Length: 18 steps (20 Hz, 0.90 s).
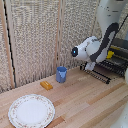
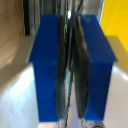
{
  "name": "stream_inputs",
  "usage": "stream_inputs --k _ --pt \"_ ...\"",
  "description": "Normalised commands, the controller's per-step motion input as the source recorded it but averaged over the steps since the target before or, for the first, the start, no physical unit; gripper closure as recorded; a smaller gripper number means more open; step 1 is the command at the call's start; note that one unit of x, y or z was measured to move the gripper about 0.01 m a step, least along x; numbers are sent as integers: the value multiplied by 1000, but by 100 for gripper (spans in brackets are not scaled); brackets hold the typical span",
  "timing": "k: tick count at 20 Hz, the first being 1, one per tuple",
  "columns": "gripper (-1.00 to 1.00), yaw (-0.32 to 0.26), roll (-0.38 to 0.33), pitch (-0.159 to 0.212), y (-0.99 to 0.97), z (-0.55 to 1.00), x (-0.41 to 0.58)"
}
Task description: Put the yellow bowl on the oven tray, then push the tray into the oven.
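Note:
In the exterior view my grabber [image 1: 90, 65] hangs at the far corner of the baking sheet [image 1: 103, 74], a dark rack of thin bars sticking out from the oven [image 1: 122, 46] at the right. The yellow dish [image 1: 110, 54] sits on the rack, close to the oven's mouth and partly hidden behind my arm. In the wrist view the two blue fingertips [image 2: 49, 65] are pressed close together, with a thin dark bar of the baking sheet [image 2: 70, 60] pinched between them. A patch of the yellow dish [image 2: 116, 20] shows beyond the fingers.
A blue cup [image 1: 61, 74] stands on the wooden table [image 1: 85, 102] near the woven screen. A small orange block [image 1: 46, 85] lies toward the exterior view's left of it. A large white floral-rimmed plate [image 1: 31, 111] lies at the front left.

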Motion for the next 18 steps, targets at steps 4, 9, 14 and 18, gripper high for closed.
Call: stream_inputs --k 4,9,14,18 --pt "100 -53 -3 -6 -991 449 136" --pt "100 -16 -100 -62 -983 248 147" --pt "100 -7 -132 -75 -958 233 134" --pt "100 -25 -25 -51 -981 634 217"
